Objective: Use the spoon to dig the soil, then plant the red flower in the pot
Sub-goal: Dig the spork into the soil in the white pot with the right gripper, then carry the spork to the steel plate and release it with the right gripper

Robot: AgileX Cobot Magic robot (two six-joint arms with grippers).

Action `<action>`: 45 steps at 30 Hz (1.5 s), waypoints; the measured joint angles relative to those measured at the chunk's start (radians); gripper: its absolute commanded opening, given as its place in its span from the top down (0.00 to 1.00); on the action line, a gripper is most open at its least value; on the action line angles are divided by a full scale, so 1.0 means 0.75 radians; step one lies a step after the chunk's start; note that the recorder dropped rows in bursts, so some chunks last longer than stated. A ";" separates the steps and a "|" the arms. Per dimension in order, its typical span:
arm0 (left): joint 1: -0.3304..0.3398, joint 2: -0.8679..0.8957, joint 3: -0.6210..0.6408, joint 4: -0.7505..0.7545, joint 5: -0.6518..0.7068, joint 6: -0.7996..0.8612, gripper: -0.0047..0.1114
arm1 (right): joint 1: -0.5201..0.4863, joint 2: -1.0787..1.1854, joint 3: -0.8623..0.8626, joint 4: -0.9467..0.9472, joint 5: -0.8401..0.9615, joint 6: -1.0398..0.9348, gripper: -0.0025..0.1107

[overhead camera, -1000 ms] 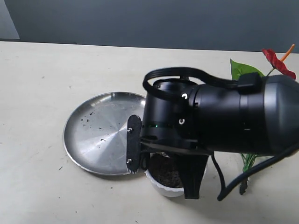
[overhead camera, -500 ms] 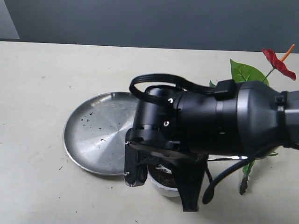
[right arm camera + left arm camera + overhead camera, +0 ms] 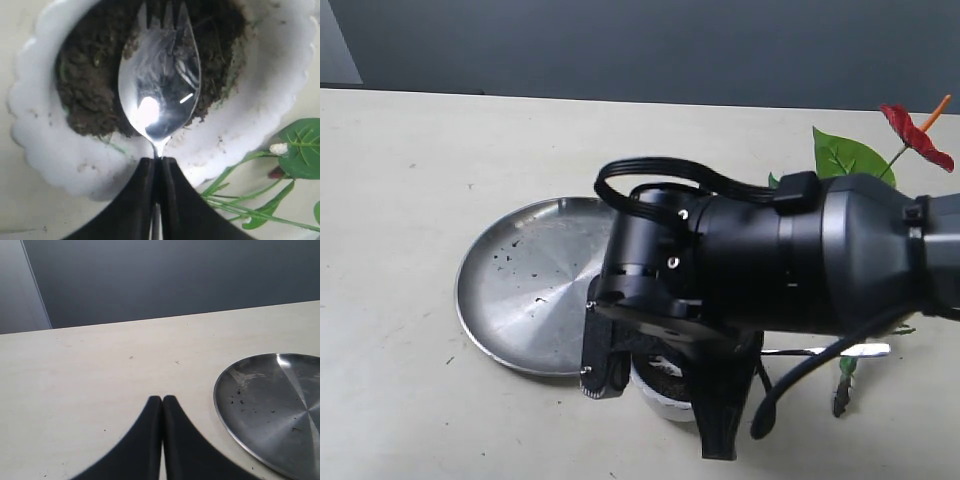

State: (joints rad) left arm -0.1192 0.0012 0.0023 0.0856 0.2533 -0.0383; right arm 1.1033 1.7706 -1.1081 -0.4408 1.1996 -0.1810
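Note:
The white scalloped pot (image 3: 260, 115) holds dark soil (image 3: 85, 85). My right gripper (image 3: 160, 161) is shut on the neck of the silver spoon (image 3: 157, 95), whose toothed tip rests in the soil. In the exterior view my right arm (image 3: 780, 260) covers most of the pot (image 3: 665, 402), and the spoon's handle (image 3: 825, 351) sticks out to the right beneath it. The red flower (image 3: 917, 135) lies right of the pot, with its green stems (image 3: 240, 197) beside the rim. My left gripper (image 3: 162, 400) is shut on nothing, over bare table.
A round steel plate (image 3: 520, 290), flecked with soil crumbs, lies just left of the pot and touches it; its rim (image 3: 222, 412) is well away from my left gripper. A dark wall runs behind the pale table (image 3: 410, 160).
My right arm has shifted left and lower over the pot, bringing the spoon down to the soil. The spoon's handle now shows under the arm. The left gripper has stayed shut and still.

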 measured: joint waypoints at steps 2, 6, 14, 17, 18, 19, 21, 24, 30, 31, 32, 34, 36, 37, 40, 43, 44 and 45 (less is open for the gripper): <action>0.000 0.000 0.000 0.000 0.000 0.000 0.95 | 0.000 -0.012 0.000 -0.023 0.012 0.013 0.98; 0.000 0.000 0.000 0.000 0.000 0.000 0.95 | 0.000 -0.035 0.000 -0.035 0.006 0.022 0.98; 0.000 0.000 0.000 0.000 0.000 0.000 0.95 | 0.000 -0.175 0.000 -0.246 0.014 0.149 0.98; 0.000 0.000 0.000 0.000 0.000 0.000 0.95 | -0.018 -0.279 0.000 -0.328 -0.048 0.174 0.98; 0.000 0.000 0.000 0.000 0.000 0.000 0.95 | -0.066 -0.291 0.000 -0.296 -0.218 0.206 0.98; 0.000 0.000 0.000 0.000 0.000 0.000 0.95 | -0.112 -0.287 0.000 -0.261 -0.358 0.230 0.98; 0.000 0.000 0.000 0.000 0.000 0.000 0.95 | -0.232 -0.230 -0.022 -0.158 -0.629 0.267 0.98; 0.000 0.000 0.000 0.000 0.000 0.000 0.95 | -0.356 -0.098 -0.134 0.029 -0.792 0.223 0.98; 0.000 0.000 0.000 0.000 0.000 0.000 0.95 | -0.393 0.121 -0.349 0.329 -0.915 -0.114 0.98; 0.000 0.000 0.000 0.000 0.000 0.000 0.95 | -0.393 0.152 -0.376 0.375 -0.918 -0.157 0.98; 0.000 0.000 0.000 0.000 0.000 0.000 0.95 | -0.393 0.192 -0.407 0.433 -0.914 -0.203 0.98; 0.000 0.000 0.000 0.000 0.000 0.000 0.95 | -0.393 0.270 -0.456 0.511 -0.886 -0.269 0.98; 0.000 0.000 0.000 0.000 0.000 0.000 0.95 | -0.393 0.342 -0.494 0.567 -0.857 -0.318 0.98; 0.000 0.000 0.000 0.000 0.000 0.000 0.95 | -0.393 0.368 -0.505 0.580 -0.855 -0.330 0.98; 0.000 0.000 0.000 0.000 0.000 0.000 0.95 | -0.393 0.442 -0.532 0.597 -0.855 -0.349 0.98; 0.000 0.000 0.000 0.000 0.000 0.000 0.95 | -0.393 0.491 -0.544 0.603 -0.862 -0.352 0.98; 0.000 0.000 0.000 0.000 0.000 0.000 0.95 | -0.393 0.503 -0.547 0.603 -0.862 -0.347 0.98; 0.000 0.000 0.000 0.000 0.000 0.000 0.95 | -0.393 0.515 -0.552 0.603 -0.862 -0.341 0.98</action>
State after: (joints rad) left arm -0.1192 0.0012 0.0023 0.0856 0.2533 -0.0383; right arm 0.8087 2.1571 -1.5223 0.0115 0.5529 -0.4369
